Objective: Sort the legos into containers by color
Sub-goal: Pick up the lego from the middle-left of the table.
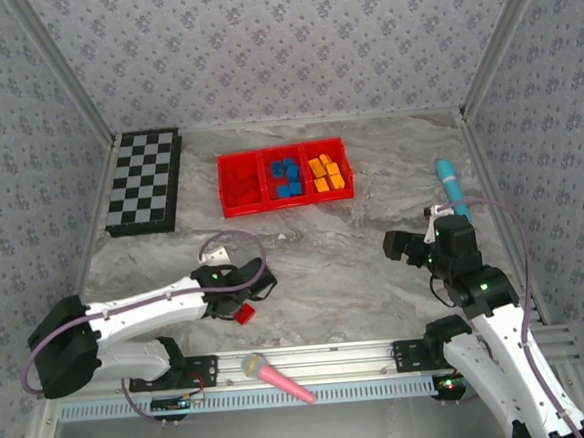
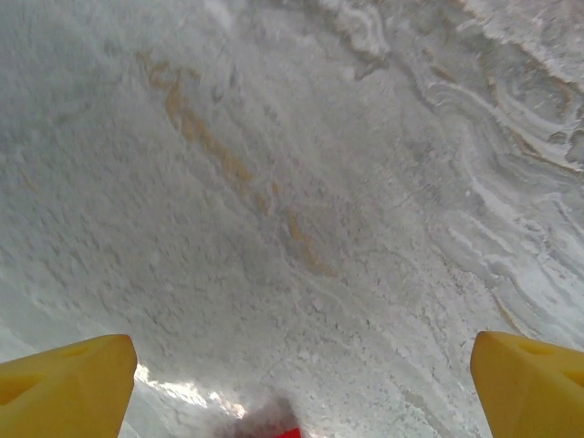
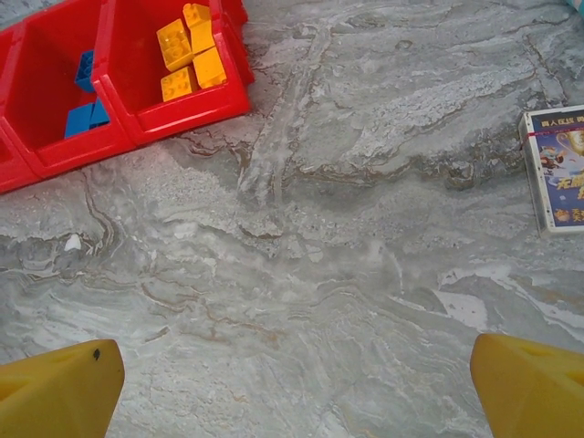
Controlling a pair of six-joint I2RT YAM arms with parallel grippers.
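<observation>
Well short of the red tray, the left gripper stands spread wide beside a red lego; the right wrist view adds the right gripper, equally spread, and orange-yellow legos.

Tray at the back centre of the table.
Checkerboard lies left of it; legos sit in its middle and right compartments; a loose lego lies front-left, behind a toy microphone.

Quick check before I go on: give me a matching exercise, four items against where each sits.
1 blue legos
2 orange-yellow legos
3 red lego
4 pink microphone

A on the front rail
B right compartment of the tray
C on the table at the left end effector
D middle compartment of the tray

Pairs: 1-D, 2-B, 3-C, 4-A
</observation>
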